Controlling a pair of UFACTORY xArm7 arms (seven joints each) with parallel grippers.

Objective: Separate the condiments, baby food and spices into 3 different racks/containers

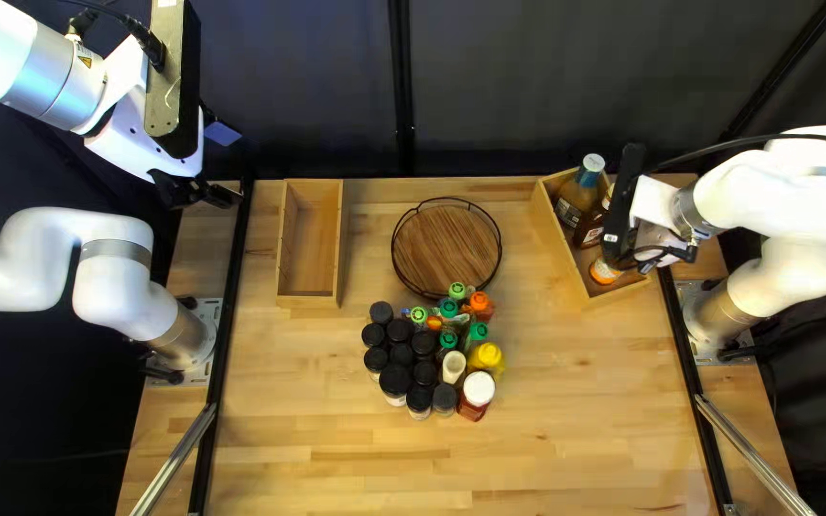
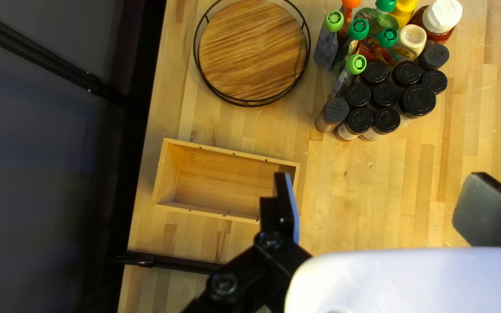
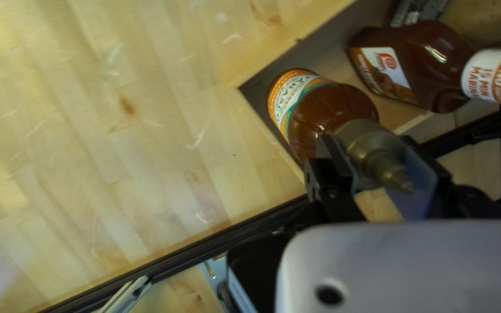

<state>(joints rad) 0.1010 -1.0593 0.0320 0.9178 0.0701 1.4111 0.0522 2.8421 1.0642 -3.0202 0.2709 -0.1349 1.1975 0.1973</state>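
- Right pincer point(image 3: 375, 145): partly closed, pads on either side of the sauce bottle's gold-brown cap; reads as a grip on it.
- Sauce bottle point(image 3: 337, 110): below the right pincer, leaning, inside the near corner of the angled crate point(image 1: 556, 244).
- Risk: grip is high and on a tapering cap; if the pads slip, the bottle may swing or topple.
- Risk: letting go while it leans could drop it onto the crate wall, or against the dark-red bottle point(image 3: 421, 69) beyond the pincer.
- Risk: a sideways retreat could catch the cap and drag the bottle along; straight up looks safer.
- Left pincer point(image 2: 381, 179): wide apart, holding nothing, high above the narrow box point(image 2: 221, 179).
- Farther out from the right pincer, black-capped jars point(image 1: 399, 354) and green-capped pouches point(image 1: 420, 314) crowd together; a wide pincer entering there could knock neighbours or mix groups.
- Labels, nearest pincer first: sauce bottle has an orange, white and green wrap; dark-red bottle a white-and-orange panel, banded neck. Lettering on both, not transcribed.
- Blue-necked bottle point(image 1: 580, 191), crate's far end: pale label, too small to make out.
- Jar lids: faint marks, illegible.
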